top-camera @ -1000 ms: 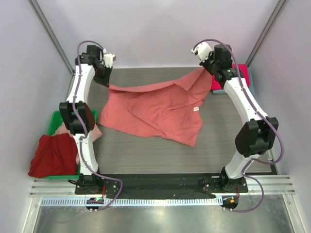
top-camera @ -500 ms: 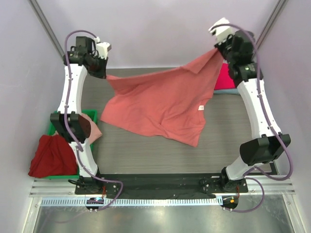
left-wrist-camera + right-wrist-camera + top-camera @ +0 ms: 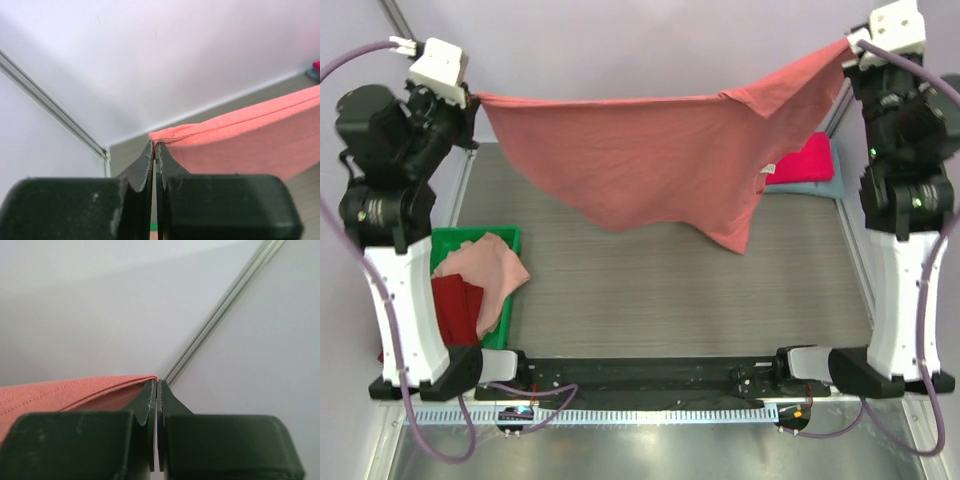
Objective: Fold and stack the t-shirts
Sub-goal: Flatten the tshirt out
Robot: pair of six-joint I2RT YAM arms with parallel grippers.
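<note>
A salmon-coral t-shirt (image 3: pixel 650 155) hangs stretched in the air between both arms, high above the table, its lower edge drooping at the right. My left gripper (image 3: pixel 477 97) is shut on its left corner, seen as a pink hem (image 3: pixel 225 125) at my left gripper's (image 3: pixel 155 146) tips. My right gripper (image 3: pixel 850 45) is shut on the right corner; the hem (image 3: pixel 75 387) meets my right gripper's (image 3: pixel 157 382) tips. A magenta t-shirt (image 3: pixel 808 160) lies folded on a grey-blue one (image 3: pixel 825 187) at the back right. A pale pink t-shirt (image 3: pixel 485 275) and a dark red one (image 3: pixel 455 305) fill the bin.
A green plastic bin (image 3: pixel 460 238) stands at the table's left edge beside the left arm. The dark striped tabletop (image 3: pixel 660 290) lies under the hanging shirt. White walls and metal frame posts close in the back and sides.
Both arms have risen and spread wide apart, lifting the salmon-coral t-shirt off the table until it hangs taut between them. The dark red shirt still hangs over the bin's left edge.
</note>
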